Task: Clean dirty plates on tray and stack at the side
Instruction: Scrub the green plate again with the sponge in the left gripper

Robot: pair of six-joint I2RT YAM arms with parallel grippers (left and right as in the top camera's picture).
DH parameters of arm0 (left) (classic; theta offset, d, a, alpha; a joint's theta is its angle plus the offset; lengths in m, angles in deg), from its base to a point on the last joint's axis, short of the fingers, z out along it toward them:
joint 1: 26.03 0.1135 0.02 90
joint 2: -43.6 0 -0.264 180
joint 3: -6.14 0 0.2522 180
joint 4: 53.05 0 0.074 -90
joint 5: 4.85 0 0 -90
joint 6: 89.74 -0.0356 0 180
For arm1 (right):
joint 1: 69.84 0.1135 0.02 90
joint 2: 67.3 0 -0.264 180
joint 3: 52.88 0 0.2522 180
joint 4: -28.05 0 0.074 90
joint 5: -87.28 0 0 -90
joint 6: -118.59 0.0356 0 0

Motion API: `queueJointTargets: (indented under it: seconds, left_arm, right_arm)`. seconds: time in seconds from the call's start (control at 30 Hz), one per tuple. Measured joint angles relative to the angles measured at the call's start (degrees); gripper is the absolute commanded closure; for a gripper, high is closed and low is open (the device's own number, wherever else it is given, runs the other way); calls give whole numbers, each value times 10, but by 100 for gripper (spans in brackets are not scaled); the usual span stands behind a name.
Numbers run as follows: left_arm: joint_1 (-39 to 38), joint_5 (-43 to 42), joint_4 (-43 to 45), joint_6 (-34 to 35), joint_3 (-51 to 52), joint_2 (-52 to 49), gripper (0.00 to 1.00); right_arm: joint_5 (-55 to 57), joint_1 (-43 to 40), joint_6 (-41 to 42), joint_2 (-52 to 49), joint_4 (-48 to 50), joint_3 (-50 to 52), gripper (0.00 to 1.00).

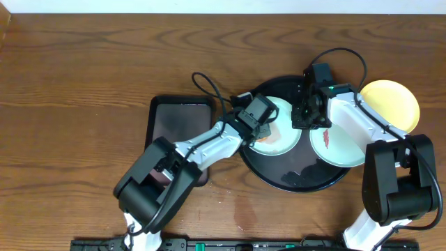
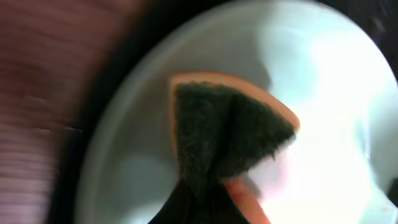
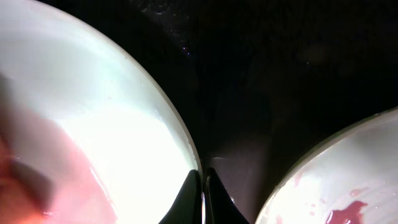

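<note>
The round black tray (image 1: 300, 174) holds two mint-blue plates. My left gripper (image 1: 265, 125) is shut on a green and orange sponge (image 2: 230, 130) and presses it on the left plate (image 1: 286, 143); that plate (image 2: 137, 162) fills the left wrist view. My right gripper (image 1: 305, 118) is shut on that plate's right rim (image 3: 186, 143), with the fingertips (image 3: 203, 186) pinched together. The right mint plate (image 1: 341, 150) carries a red smear (image 3: 348, 208). The yellow plate (image 1: 394, 104) lies on the wooden table to the right of the tray.
A smaller rectangular black tray (image 1: 178, 132) lies left of the round tray, under my left arm. Cables loop above both wrists. Bare wood tabletop (image 1: 83, 104) spreads to the left and back.
</note>
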State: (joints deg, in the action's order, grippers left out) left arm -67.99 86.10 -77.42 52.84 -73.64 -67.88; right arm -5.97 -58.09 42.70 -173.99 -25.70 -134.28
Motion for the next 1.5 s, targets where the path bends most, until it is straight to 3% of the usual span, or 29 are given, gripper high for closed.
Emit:
queueJointTargets:
  seconds: [0.23, 0.43, 0.73, 1.0, 1.27, 1.5]
  left_arm:
    - [14, 60, -20, -18, 10, 62, 92]
    - [14, 66, 22, -16, 10, 92, 92]
    - [-16, 48, 96, 17, 10, 50, 92]
    - [-55, 40, 110, 44, 10, -26, 92]
    - [-40, 34, 79, 40, 5, -24, 92]
    - [-2, 60, -12, 22, 2, -2, 93]
  right_arm:
    - [0, 0, 0, 0, 0, 0, 99]
    - [0, 0, 0, 0, 0, 0, 99]
    - [0, 0, 0, 0, 1, 0, 99]
    - [0, 0, 0, 0, 2, 0, 99]
    - [0, 0, 0, 0, 2, 0, 99]
    - [0, 0, 0, 0, 2, 0, 99]
